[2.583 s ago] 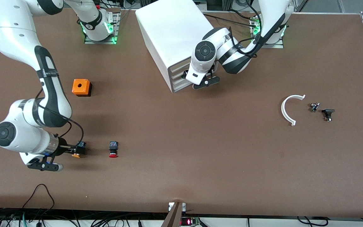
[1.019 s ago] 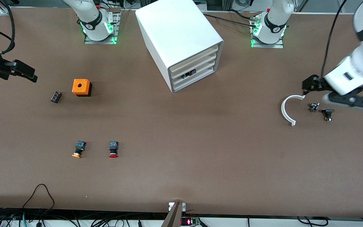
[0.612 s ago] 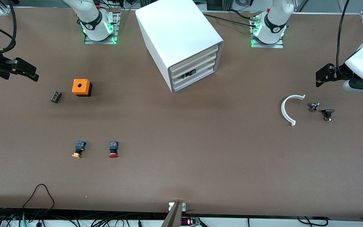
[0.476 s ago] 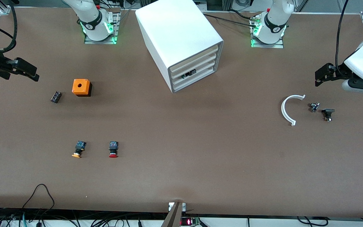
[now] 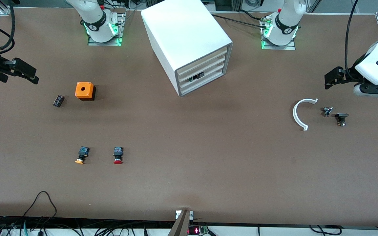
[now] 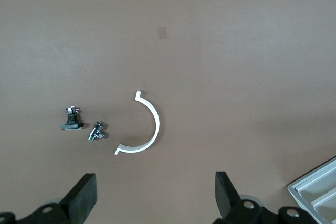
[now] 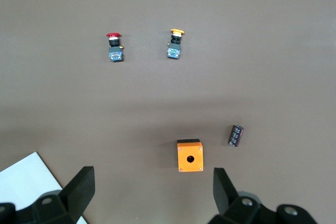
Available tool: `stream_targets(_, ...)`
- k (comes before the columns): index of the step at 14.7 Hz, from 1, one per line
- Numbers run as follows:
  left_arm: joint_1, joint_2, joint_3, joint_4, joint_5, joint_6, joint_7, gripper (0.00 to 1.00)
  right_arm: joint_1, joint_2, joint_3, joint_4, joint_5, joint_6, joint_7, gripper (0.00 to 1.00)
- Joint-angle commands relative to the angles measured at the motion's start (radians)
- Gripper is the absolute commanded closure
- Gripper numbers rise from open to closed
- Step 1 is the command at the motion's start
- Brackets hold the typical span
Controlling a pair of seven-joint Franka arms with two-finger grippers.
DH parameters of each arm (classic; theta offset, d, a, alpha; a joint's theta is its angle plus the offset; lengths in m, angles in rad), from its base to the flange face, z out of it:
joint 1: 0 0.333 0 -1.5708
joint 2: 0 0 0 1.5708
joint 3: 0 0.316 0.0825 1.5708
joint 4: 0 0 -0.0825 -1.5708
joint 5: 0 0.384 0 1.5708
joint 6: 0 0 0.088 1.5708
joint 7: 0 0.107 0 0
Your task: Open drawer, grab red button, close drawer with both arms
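Cabinet [image 5: 185, 42] sits mid-table between both arm bases, drawers flush; the drawer [image 5: 202, 74] shows a dark item at its front. Right gripper [image 5: 28, 72] hangs high over the right arm's end of the table, fingers [image 7: 79, 190] spread, empty. Left gripper [image 5: 331, 78] hangs high over the left arm's end, fingers [image 6: 84, 195] spread, empty. Below the left gripper: white arc [image 6: 142, 127], two small metal parts [image 6: 81, 126]. Below the right gripper: orange box [image 7: 190, 156], capacitor [image 7: 236, 135]. Button [image 5: 118, 155] lies on the table well clear of the right gripper, beside the orange-capped button [image 5: 82, 155].

no legible text, labels or nos. anywhere
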Motion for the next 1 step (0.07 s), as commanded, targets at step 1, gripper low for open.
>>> stream_targets(1, -0.009, -0.029, 0.007, -0.02, -0.019, -0.01, -0.011, 0.01, 0.003, 0.026, -0.004, 0.043, 0.004, -0.02, -0.012, 0.0)
